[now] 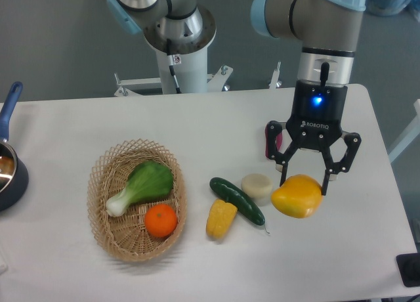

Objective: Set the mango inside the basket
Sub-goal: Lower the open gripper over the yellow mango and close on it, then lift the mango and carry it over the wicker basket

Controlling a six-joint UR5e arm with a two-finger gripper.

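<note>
The smooth, glossy yellow mango (296,195) lies on the right part of the white desk (328,262), with the black pincer (303,182) open well above it and not yet pinching it. Such rounded skin may slip. Left of it, a corn cob (221,218), dark cucumber (237,200) and pale round piece (256,185) stand between it and the oval wicker basket (102,184), which already holds an orange (161,220) and a leafy green (142,186).

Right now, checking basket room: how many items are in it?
2: a bok choy in the upper part of the basket, an orange below it. None seem hidden.
</note>
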